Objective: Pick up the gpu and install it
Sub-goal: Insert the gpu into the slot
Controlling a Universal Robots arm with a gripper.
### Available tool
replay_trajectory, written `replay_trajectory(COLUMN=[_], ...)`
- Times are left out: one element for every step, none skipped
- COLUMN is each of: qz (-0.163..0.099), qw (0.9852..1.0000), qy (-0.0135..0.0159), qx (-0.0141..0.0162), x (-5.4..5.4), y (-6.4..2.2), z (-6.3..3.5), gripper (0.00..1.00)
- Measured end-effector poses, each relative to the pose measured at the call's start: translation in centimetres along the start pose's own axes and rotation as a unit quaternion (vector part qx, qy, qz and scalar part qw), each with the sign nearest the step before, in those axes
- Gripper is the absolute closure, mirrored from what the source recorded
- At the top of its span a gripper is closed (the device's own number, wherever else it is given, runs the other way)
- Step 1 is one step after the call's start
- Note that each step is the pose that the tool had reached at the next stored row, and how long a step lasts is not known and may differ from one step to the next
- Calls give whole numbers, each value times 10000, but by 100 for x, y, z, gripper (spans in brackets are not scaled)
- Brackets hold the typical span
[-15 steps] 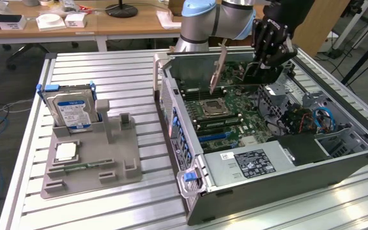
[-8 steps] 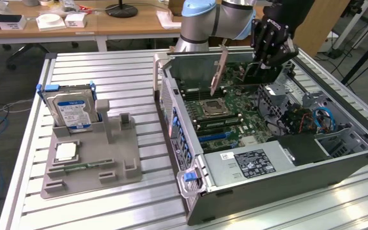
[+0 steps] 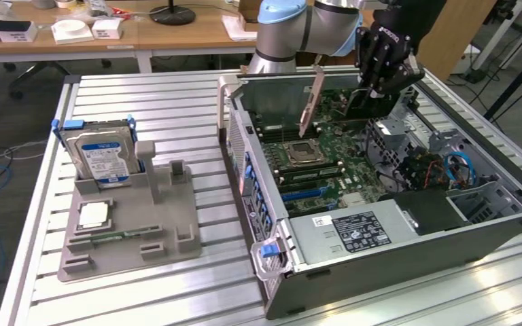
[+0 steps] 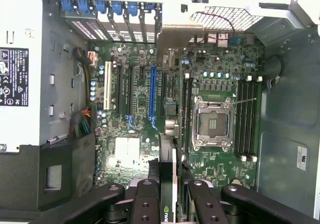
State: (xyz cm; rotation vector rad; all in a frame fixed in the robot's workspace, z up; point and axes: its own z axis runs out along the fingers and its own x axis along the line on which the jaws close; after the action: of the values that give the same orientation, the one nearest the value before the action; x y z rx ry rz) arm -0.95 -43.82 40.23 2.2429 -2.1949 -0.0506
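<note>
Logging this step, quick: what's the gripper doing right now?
Gripper: closed on the gpu, held on edge above the open computer case.

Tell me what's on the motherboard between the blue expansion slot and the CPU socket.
In the wrist view, the gpu held edge-on in the gripper hangs over the stretch between the blue expansion slot and the CPU socket.

gpu (image 3: pixel 371 103) upright, edge-on, raised over motherboard inside open case.

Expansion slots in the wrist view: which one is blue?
The blue slot, the long one nearer the CPU socket than the white slot and the black slots between them.
</note>
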Motion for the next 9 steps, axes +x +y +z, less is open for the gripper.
replay_trajectory(qz=[0,0,0,0,0,0,0,0,0], qw=[10000,10000,10000,10000,10000,10000,10000,10000,10000], qy=[-1,0,0,0,0,0,0,0,1], qx=[0,0,0,0,0,0,0,0,0], x=[0,-1,0,0,0,0,0,0,0], y=[0,0,0,0,0,0,-1,-1,-1], z=[2,3,4,7,11,14,17,21,25], gripper=[73,73,73,73,73,73,73,73,73])
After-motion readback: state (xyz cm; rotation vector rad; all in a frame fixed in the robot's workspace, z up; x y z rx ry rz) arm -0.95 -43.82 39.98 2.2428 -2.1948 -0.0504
